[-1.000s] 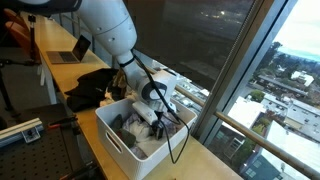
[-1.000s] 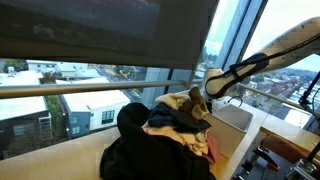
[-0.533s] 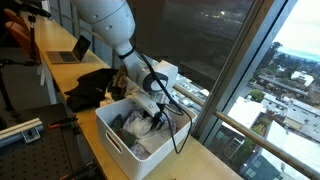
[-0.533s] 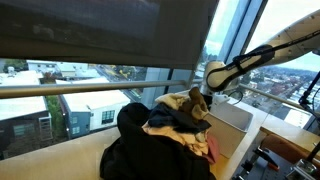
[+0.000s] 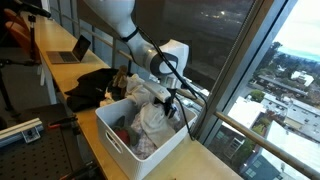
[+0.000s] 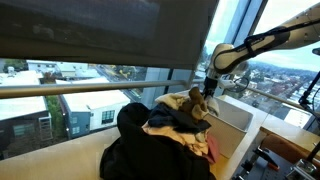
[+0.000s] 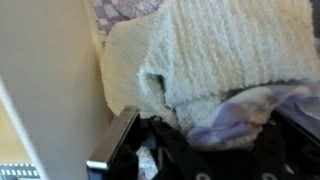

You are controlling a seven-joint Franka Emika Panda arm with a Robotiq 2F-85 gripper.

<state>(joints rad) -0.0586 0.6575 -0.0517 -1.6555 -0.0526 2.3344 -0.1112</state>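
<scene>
Your gripper point(image 5: 166, 92) has risen from the bin point(image 5: 108, 136), pinching a cloth point(image 5: 152, 120) — its tail lies inside and could snag, slipping free

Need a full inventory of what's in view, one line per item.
white plastic bin: one, white, on the counter by the window
cream knitted cloth: one, cream, hanging over the bin from the gripper
lavender fabric: one, pale purple, under the cream cloth
pile of dark clothes: one heap, mostly black, beside the bin
open laptop: one, silver, far end of the counter
wooden counter: one, tan, along the window
robot arm: one, white
gripper: one, black, shut on the cream cloth
</scene>
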